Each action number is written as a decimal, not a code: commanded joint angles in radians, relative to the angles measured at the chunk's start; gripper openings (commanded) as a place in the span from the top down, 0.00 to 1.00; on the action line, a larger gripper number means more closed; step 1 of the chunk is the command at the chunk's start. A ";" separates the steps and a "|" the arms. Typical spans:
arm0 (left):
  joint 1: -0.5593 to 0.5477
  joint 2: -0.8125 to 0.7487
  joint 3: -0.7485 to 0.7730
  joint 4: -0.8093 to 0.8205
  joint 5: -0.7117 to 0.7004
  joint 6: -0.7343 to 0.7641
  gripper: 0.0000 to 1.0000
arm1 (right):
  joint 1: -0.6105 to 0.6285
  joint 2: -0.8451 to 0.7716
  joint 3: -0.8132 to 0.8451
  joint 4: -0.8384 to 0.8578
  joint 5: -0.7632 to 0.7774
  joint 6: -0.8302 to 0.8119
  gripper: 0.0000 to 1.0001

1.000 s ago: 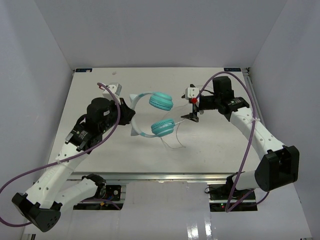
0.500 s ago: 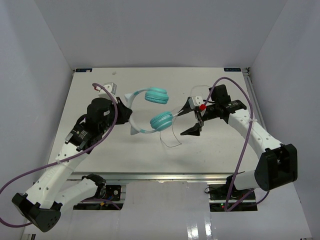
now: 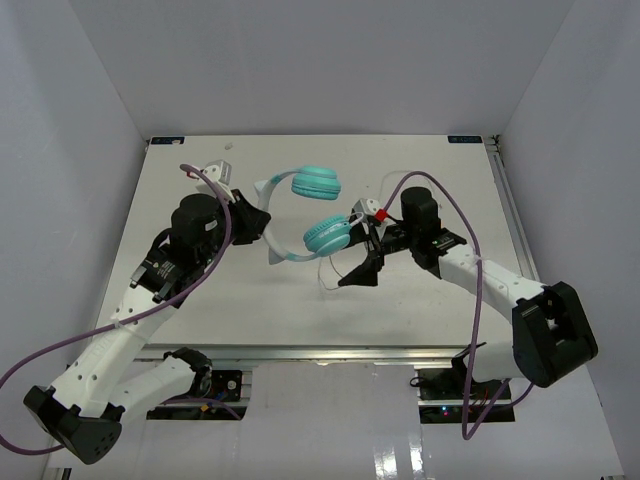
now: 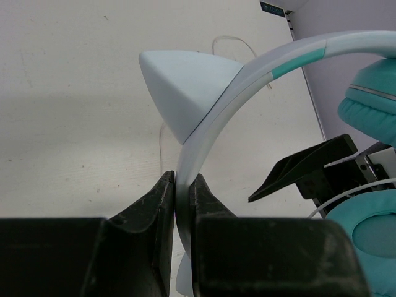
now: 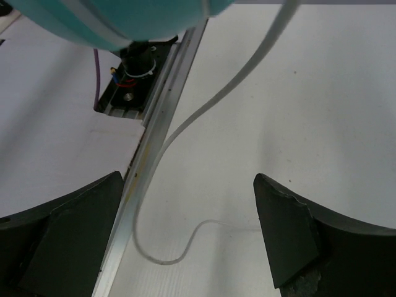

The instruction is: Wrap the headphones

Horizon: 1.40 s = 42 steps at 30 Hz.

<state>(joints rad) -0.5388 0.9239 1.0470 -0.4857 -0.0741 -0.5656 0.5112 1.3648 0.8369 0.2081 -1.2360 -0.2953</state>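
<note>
Centrally in the overhead view, the small over-ear headphones with two round teal ear cups (image 3: 326,235) are held over the flat white tabletop (image 3: 300,310), their open side turned toward the right of the frame. The left gripper (image 3: 250,214) reaches in from the left and is clamped on the pale white plastic headband (image 3: 269,228). In the left wrist view its two black fingers (image 4: 162,213) press either side of the band, just below a pale pointed cat-ear piece (image 4: 185,86). The right gripper (image 3: 360,248) sits just right of the lower ear cup, jaws spread wide and gripping nothing. In the right wrist view the long thin white cord (image 5: 185,124) hangs from the teal cup at the top edge, passes between the parted black fingers (image 5: 62,229) without touching them, and curls on the tabletop near the bottom centre.
</note>
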 commanded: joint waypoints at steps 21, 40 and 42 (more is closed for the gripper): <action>-0.001 -0.013 0.047 0.166 -0.026 -0.066 1.00 | 0.070 -0.105 -0.159 0.332 -0.024 0.280 0.00; -0.001 0.001 0.085 0.172 -0.039 -0.078 1.00 | 0.073 -0.107 -0.153 0.325 -0.016 0.272 0.06; -0.001 0.005 0.096 0.174 -0.041 -0.079 1.00 | 0.072 -0.105 -0.156 0.328 -0.013 0.273 0.07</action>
<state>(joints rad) -0.5388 0.9491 1.0689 -0.3885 -0.1091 -0.6043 0.5781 1.2694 0.6876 0.5005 -1.2522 -0.0282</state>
